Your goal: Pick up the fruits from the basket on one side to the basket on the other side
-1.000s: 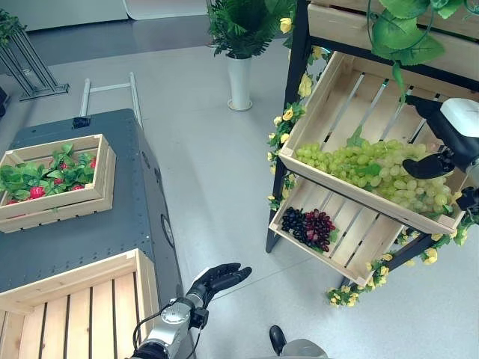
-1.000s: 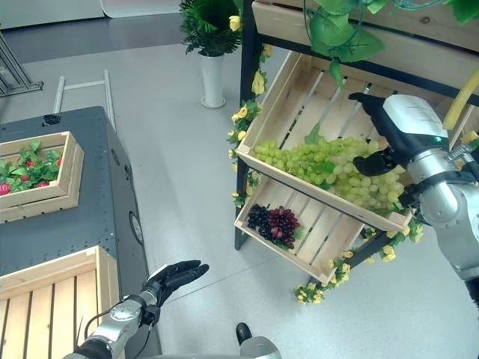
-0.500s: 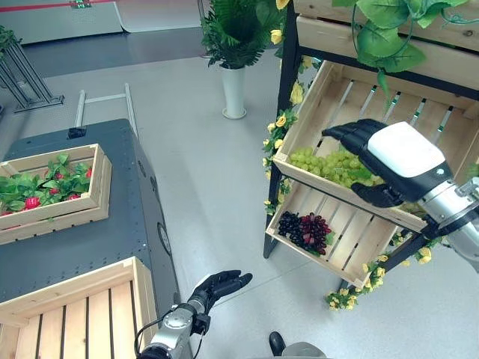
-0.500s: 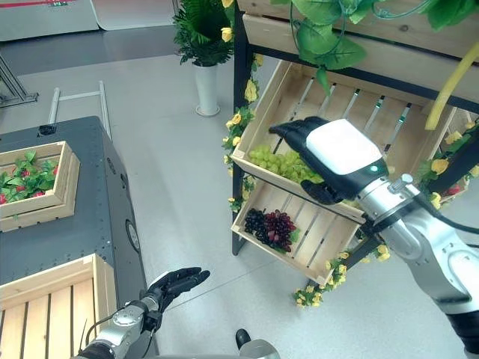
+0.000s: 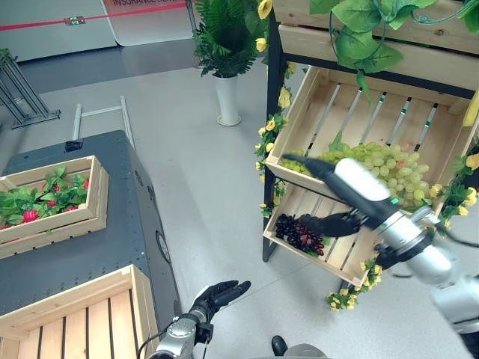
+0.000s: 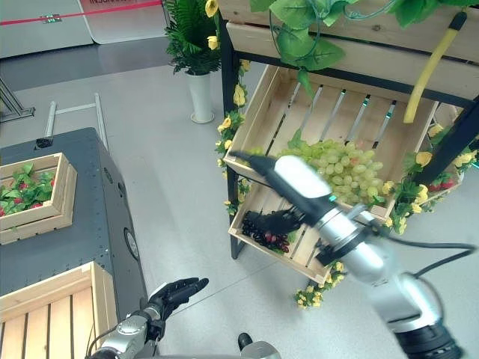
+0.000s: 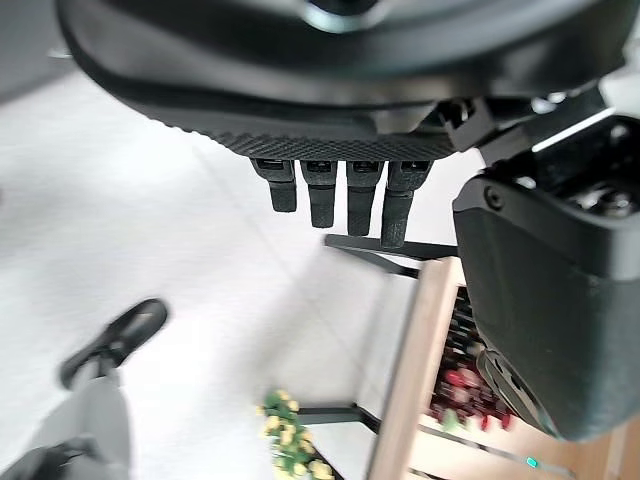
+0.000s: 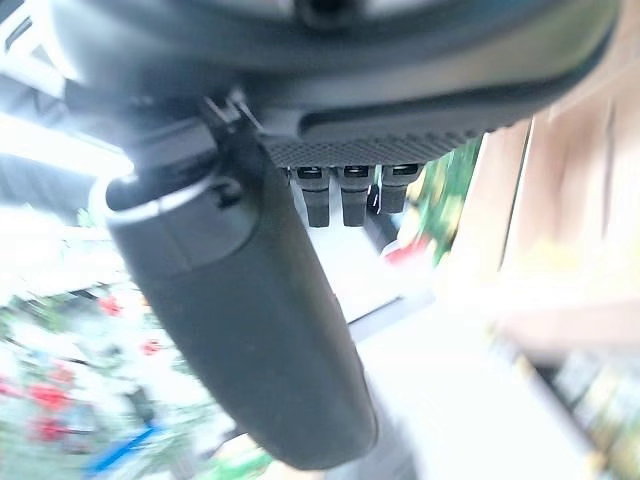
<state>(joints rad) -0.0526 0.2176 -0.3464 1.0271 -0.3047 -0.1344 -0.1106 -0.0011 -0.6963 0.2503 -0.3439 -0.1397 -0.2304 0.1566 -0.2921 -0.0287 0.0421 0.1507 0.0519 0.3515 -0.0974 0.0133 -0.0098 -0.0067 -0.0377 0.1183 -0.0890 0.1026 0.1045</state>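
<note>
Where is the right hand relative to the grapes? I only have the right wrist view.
Observer: The right hand is out in front of the tilted upper crate, by the left end of the green grapes, fingers straight, nothing in it.
Operator: Anything below it?
Observer: Dark grapes lie in the lower crate, just beside its thumb in the head views.
Operator: And the other arm?
Observer: The left hand is open, low beside the dark cabinet, holding nothing.
</note>
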